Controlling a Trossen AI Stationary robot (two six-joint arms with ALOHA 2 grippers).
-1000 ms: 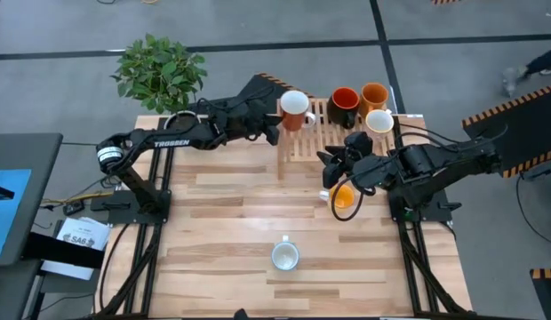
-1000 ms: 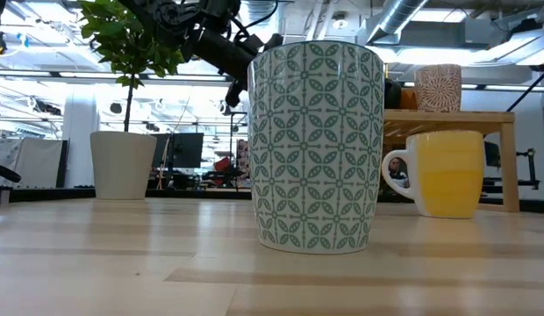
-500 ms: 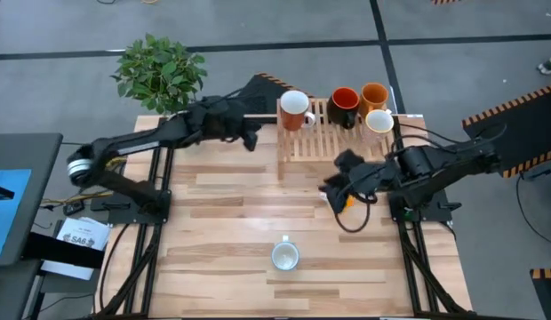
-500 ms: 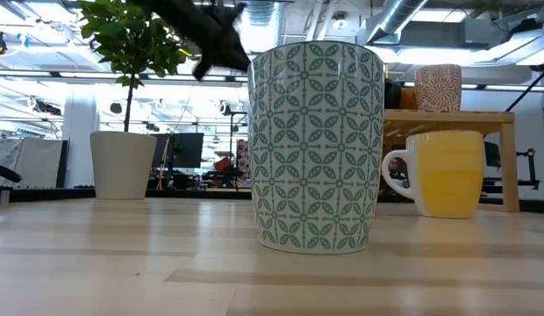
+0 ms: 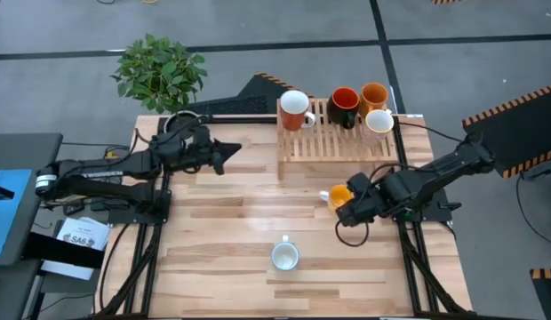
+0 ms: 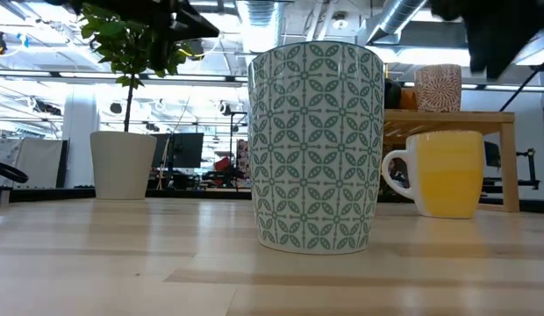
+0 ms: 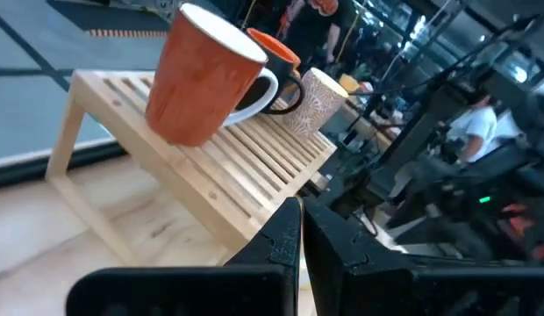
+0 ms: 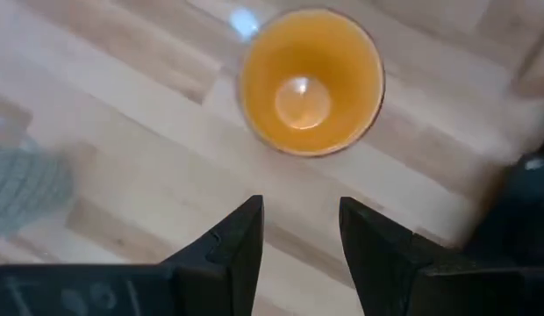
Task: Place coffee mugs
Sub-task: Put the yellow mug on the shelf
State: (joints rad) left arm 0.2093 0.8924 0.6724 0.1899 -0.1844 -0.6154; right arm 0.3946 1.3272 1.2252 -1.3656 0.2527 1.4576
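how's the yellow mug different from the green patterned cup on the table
The yellow mug is plain yellow outside, while the green patterned cup carries a green leaf pattern on white. The yellow mug shows a white handle; a small handle shows on the patterned cup from above. From above, the yellow mug sits close by the right gripper, while the patterned cup stands alone toward the table's front. Both stand upright on the wooden table.

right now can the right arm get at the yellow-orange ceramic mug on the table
Probably yes. The right pincer hangs open just above the upright yellow-orange ceramic mug, which stands alone on the bare wooden table; nothing lies between them.
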